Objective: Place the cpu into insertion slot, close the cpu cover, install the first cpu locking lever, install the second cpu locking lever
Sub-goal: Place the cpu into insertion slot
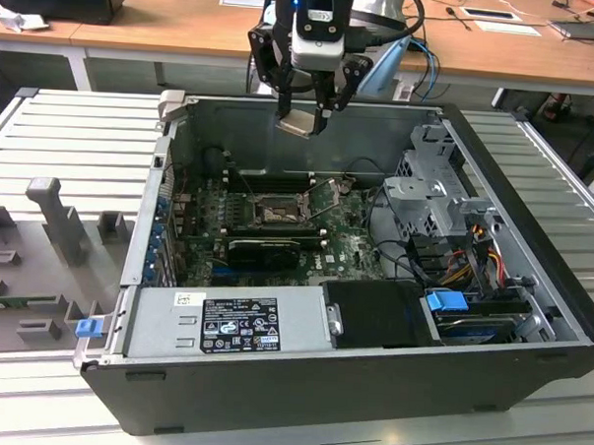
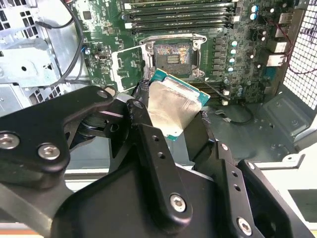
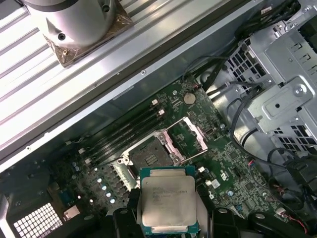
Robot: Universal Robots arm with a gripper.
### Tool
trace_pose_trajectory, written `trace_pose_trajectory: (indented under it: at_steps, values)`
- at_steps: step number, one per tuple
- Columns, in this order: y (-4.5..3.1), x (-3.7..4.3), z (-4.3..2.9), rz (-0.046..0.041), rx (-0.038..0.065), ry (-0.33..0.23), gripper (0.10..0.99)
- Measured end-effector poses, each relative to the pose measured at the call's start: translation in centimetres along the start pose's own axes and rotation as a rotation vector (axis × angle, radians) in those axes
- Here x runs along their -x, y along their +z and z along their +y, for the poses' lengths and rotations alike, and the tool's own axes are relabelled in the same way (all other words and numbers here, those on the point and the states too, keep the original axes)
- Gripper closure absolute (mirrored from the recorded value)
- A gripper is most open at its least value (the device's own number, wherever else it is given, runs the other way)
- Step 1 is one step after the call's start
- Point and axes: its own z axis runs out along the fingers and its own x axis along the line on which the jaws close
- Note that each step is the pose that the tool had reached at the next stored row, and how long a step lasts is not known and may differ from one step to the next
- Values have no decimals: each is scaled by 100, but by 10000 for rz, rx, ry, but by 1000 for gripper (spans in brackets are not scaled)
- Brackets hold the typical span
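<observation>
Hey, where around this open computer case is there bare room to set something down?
Bare ridged table borders the computer case on the exterior view's right, and on its left beyond the grey fixture. Inside is crowded: drive cage, cables, gripper holding the cpu overhead.

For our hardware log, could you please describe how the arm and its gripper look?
The gripper has matt black linkage fingers pinned with silver screws, under a pale grey body with a small blue light. Black cables loop beside it. The arm is silver-grey and rounded.
</observation>
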Motion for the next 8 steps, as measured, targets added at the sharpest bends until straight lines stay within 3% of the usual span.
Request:
trace_pose_trajectory:
  at_steps: [8]
  values:
    - [2,0,0,-51,13,600,557]
